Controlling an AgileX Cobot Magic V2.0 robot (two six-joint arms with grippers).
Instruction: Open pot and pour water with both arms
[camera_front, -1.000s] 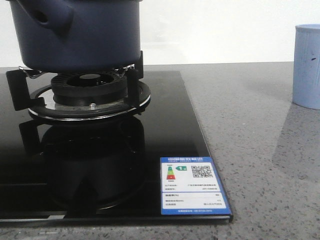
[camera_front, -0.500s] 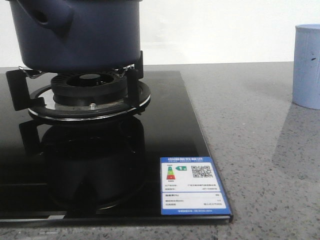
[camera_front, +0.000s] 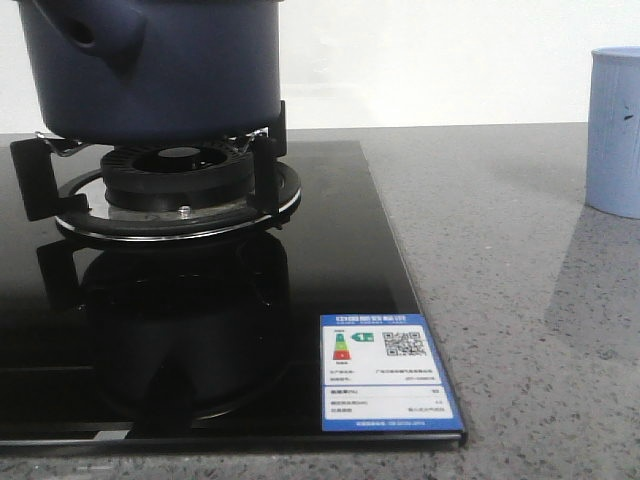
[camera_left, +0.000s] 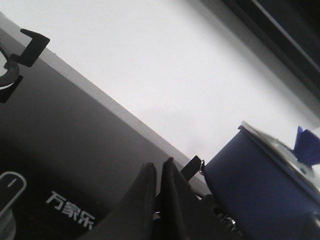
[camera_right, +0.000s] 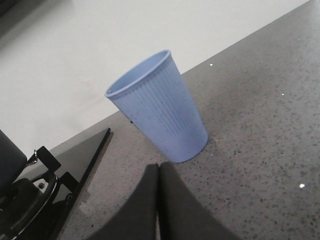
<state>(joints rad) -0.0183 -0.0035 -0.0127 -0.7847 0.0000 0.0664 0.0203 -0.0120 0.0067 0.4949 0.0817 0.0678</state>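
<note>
Pot: the pot (camera_front: 150, 65) sits on the burner grate (camera_front: 175, 185) of the black glass hob (camera_front: 340, 270), at the left of the counter (camera_front: 500, 250); its lid (camera_left: 280, 150) with a blue knob looks in place in the left wrist view
Cup: the light blue cup (camera_right: 157, 107) stands upright on the counter, well apart from the pot, off the hob's right edge
Left gripper: the left gripper (camera_left: 157, 175) has its fingers pressed together, holding nothing, near the pot's side
Right gripper: the right gripper (camera_right: 159, 175) is likewise closed and empty, just short of the cup
Step in hand: opening looks not yet begun
Next move: likely part the left fingers, rise to the lid knob; water's source unclear
</note>
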